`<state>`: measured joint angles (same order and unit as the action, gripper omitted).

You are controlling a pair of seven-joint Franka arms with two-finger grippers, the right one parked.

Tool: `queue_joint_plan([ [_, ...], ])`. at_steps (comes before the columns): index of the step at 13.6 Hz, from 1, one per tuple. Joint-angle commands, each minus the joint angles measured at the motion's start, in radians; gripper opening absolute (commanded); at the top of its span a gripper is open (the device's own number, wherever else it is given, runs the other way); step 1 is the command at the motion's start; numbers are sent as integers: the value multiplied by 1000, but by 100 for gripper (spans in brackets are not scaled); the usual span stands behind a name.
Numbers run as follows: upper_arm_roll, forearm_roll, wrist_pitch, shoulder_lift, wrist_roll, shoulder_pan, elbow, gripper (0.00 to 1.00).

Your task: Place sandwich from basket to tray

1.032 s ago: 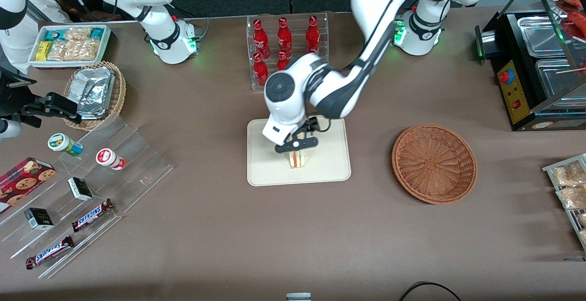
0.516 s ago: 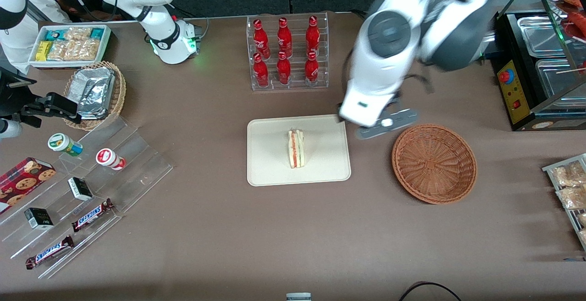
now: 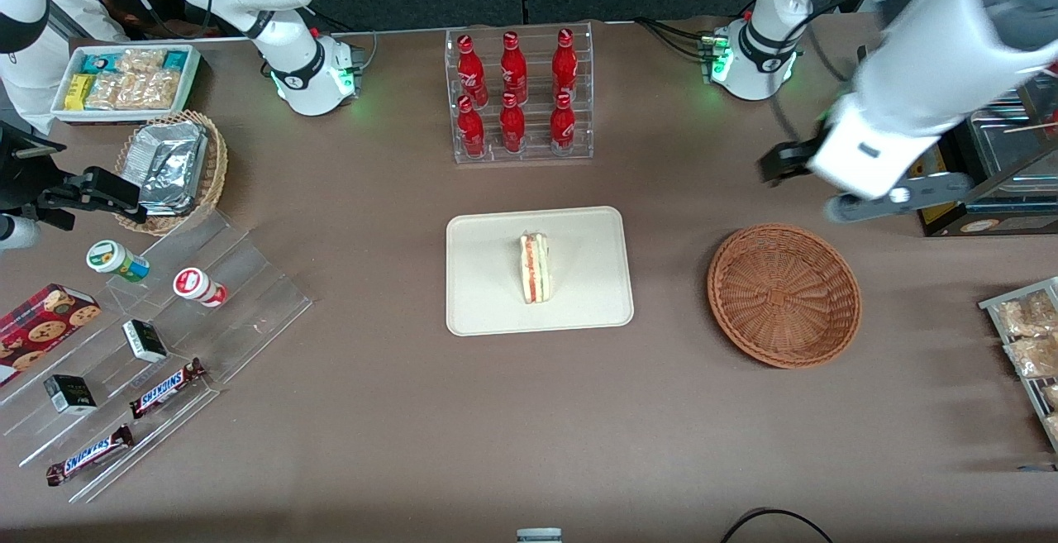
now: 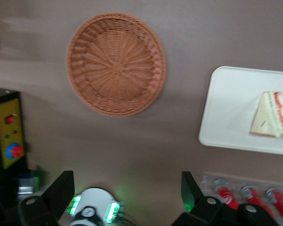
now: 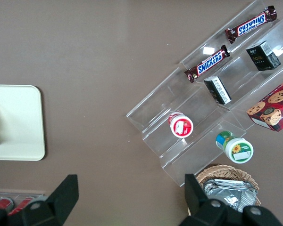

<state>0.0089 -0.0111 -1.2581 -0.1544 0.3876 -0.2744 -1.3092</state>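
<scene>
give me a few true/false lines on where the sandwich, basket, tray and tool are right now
1. The sandwich lies on the tray. True.
2. The basket holds a sandwich. False: it holds nothing.
3. The tool is shut on the sandwich. False: it is open, holds nothing, and is up near the working arm's end of the table, farther from the front camera than the basket.
4. The basket sits on the tray. False: it rests on the table beside the tray, apart from it.
5. The bottles stand in a rack farther from the front camera than the tray. True.
</scene>
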Motion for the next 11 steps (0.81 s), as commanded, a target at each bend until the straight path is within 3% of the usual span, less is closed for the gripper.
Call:
queue_joint_plan([
  [1, -13, 8, 46, 82, -189, 102, -45, 100],
  [6, -15, 2, 65, 171, -452, 240, -110, 100],
  [11, -13, -4, 69, 157, -477, 271, -91, 100],
])
